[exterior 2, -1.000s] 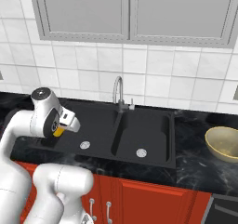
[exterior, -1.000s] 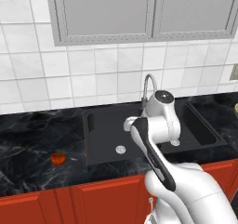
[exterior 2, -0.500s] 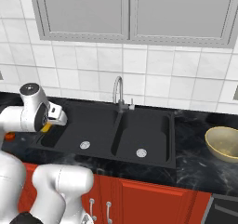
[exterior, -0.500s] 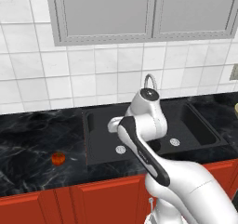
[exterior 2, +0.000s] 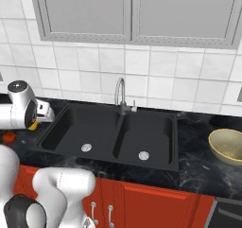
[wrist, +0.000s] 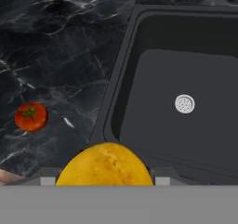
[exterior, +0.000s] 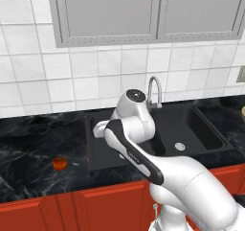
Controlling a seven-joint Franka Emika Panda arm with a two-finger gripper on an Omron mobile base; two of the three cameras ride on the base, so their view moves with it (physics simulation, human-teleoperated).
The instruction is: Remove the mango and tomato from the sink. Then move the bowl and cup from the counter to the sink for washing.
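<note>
Mango (wrist: 105,165) sits pinched in your gripper (wrist: 103,177), up over the sink's (wrist: 186,79) left rim. Tomato (wrist: 30,116) lies on the tabletop (wrist: 56,56), left of sink. Bowl (exterior 2: 228,145) on tabletop at far right.

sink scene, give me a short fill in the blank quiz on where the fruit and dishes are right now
1. The tomato lies on the black ______, left of the sink.
2. The gripper is closed on the yellow-orange ______.
3. The tan-yellow ______ sits on the counter to the right of the sink.
4. Both basins of the sink hold no ______.

Missing words: counter; mango; bowl; fruit
</note>
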